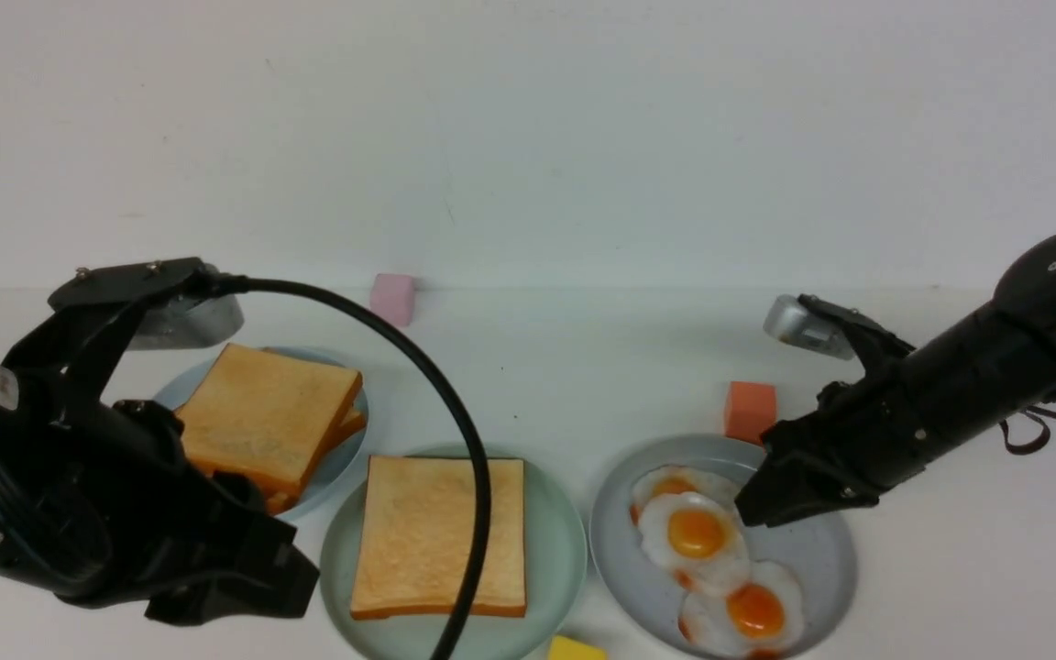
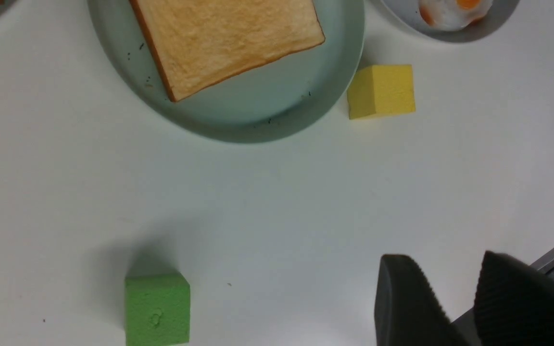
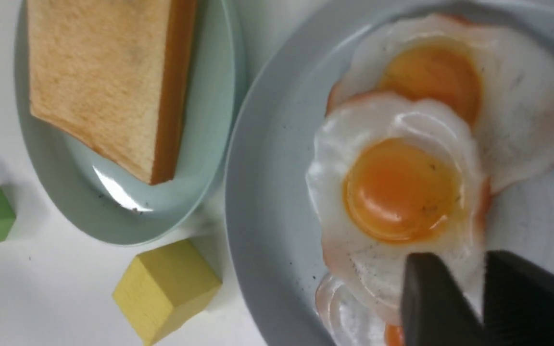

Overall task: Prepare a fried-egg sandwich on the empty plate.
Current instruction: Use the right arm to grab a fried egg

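Currently, a golden-brown toast slice (image 1: 432, 532) lies flat on the mint-green plate (image 1: 557, 550), between the two blue-grey plates on the worktop (image 1: 528, 385). The left blue-grey plate (image 1: 340, 463) bears a skewed toast pile (image 1: 267, 417); the right blue-grey plate (image 1: 821, 568) holds three fried eggs (image 1: 695, 534), the middle one overlapping the others. The left tool (image 2: 443, 257) hangs near the mint-green plate, its fingers apart and grasping nothing. The right tool (image 3: 464, 262) is over the egg plate, also released, with egg white visible between its fingertips. Near the plates sit a pink block (image 1: 392, 299), an orange block (image 1: 751, 412), a yellow block (image 1: 577, 649) and a green block (image 2: 157, 310), the orange one just beside the egg plate's far rim
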Action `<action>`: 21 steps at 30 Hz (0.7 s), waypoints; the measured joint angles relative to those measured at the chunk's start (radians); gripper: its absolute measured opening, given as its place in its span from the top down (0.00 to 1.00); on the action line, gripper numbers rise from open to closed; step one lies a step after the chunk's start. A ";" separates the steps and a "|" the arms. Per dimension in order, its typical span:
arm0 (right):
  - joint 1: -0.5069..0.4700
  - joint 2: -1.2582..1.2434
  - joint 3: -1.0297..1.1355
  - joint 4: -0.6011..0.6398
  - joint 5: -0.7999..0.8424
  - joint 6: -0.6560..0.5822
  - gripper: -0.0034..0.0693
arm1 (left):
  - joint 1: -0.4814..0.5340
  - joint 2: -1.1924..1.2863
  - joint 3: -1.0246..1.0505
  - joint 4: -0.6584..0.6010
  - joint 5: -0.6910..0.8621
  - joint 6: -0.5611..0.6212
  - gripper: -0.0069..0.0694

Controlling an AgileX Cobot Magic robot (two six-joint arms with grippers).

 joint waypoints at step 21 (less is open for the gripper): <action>0.000 0.093 -0.051 0.029 0.041 0.000 0.49 | 0.000 0.000 0.000 -0.175 0.063 0.436 0.60</action>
